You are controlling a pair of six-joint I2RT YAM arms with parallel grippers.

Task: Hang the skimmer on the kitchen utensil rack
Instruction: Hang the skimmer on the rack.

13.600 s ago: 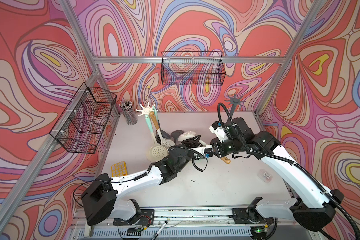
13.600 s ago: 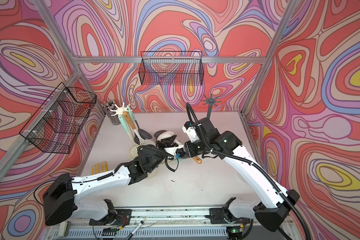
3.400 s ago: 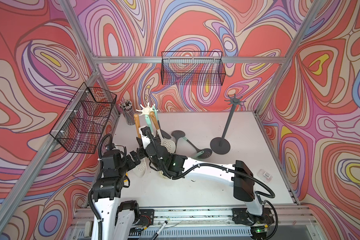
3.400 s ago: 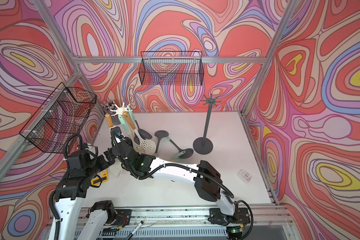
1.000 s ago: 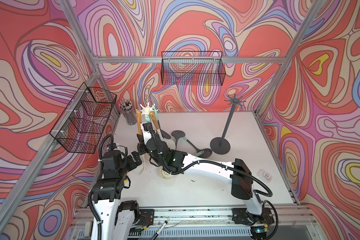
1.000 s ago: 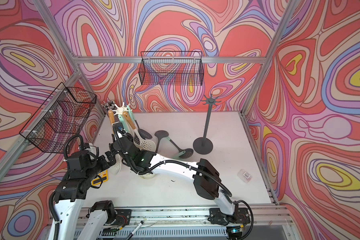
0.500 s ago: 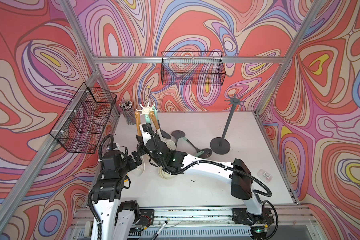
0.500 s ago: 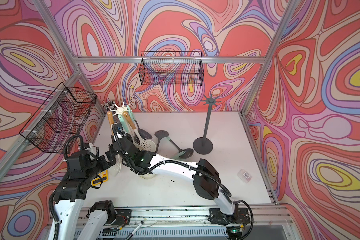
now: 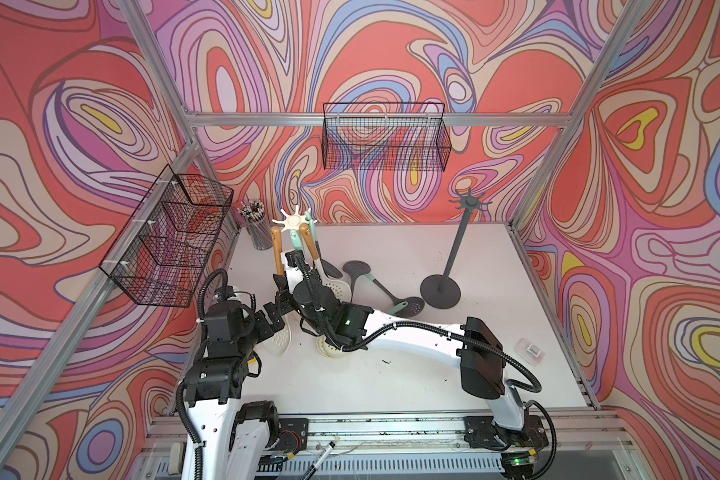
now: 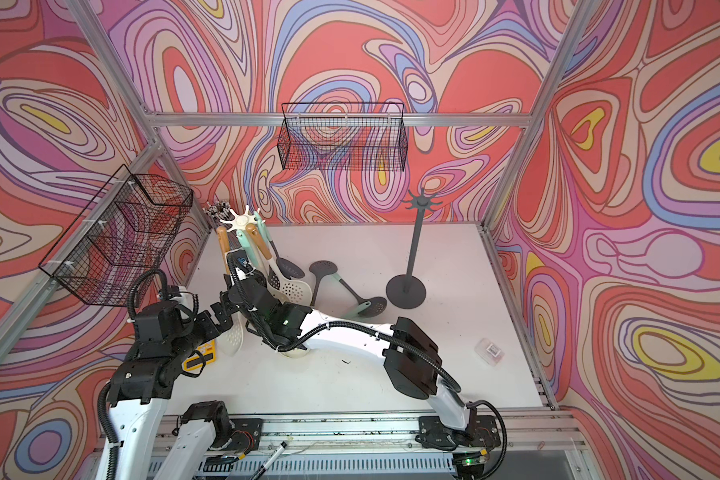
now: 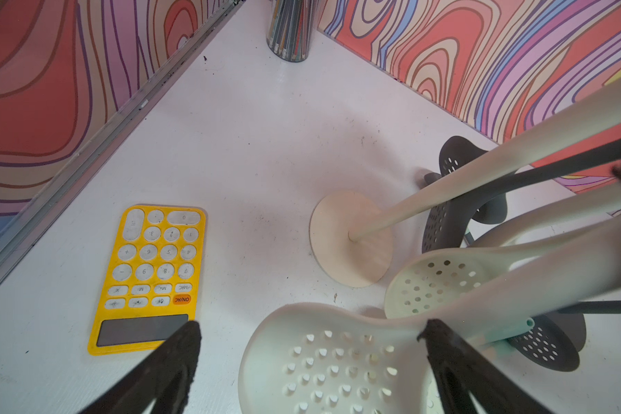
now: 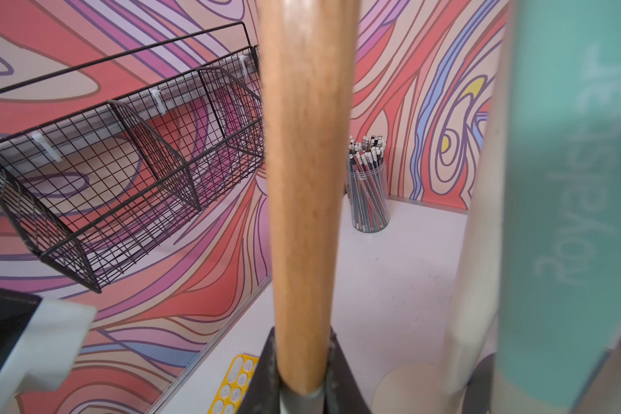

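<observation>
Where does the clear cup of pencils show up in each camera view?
In both top views: the pencil cup stands in the far left corner of the table, just behind the cream rack.
Left wrist: beyond the rack's round base; only its lower part is in frame.
Right wrist: seen between the wooden handle and the rack's pole.
Shared landmark: the cream rack.

Walls (image 9: pixel 391 54) on three sides carry a swirling print of red, pink, purple, blue and yellow, evenly lit. Aluminium frame bars (image 9: pixel 267 119) edge the corners and cross the back wall. Two black wire baskets hang above the white worktop (image 9: pixel 391 386) — a plain basket (image 9: pixel 385 141) at the back, a divided basket (image 9: pixel 167 245) on the left.
</observation>
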